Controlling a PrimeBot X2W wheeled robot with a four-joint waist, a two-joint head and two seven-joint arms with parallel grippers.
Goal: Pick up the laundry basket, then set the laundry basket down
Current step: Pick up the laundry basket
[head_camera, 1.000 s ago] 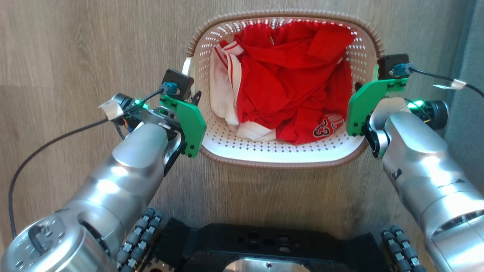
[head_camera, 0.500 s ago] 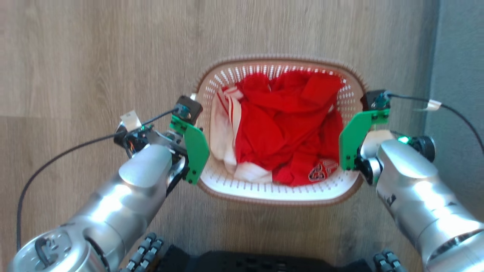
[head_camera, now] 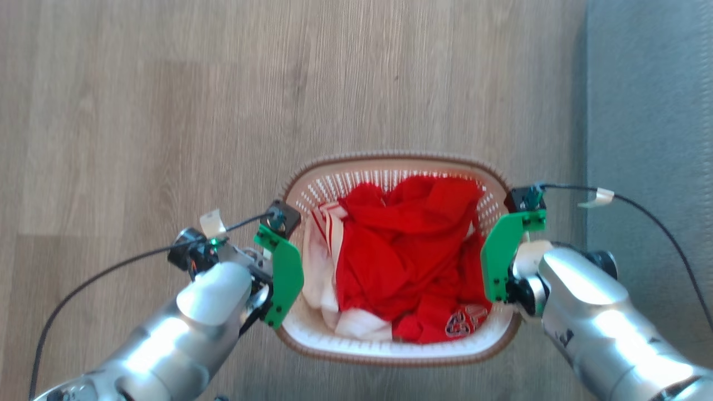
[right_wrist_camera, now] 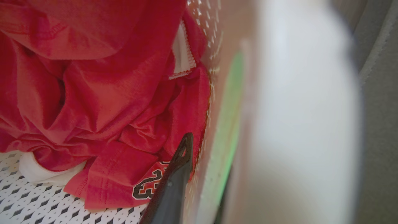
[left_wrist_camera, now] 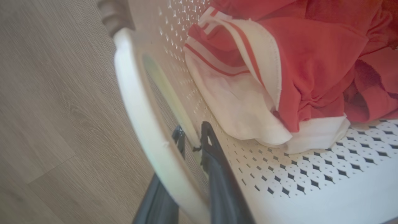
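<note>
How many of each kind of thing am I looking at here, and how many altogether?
Basket: 1
Heap of clothes: 1
Robot arms: 2, left and right
Green plates: 2, left and right
Total: 6

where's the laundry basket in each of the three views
Head view: the laundry basket sits in the lower middle of the picture.
Left wrist view: its holed floor takes the lower right, with the white handle curving down the centre-left.
Right wrist view: its holed floor is at the lower left, with a blurred white handle on the right.
Shared landmark: the red clothes inside it.
</note>
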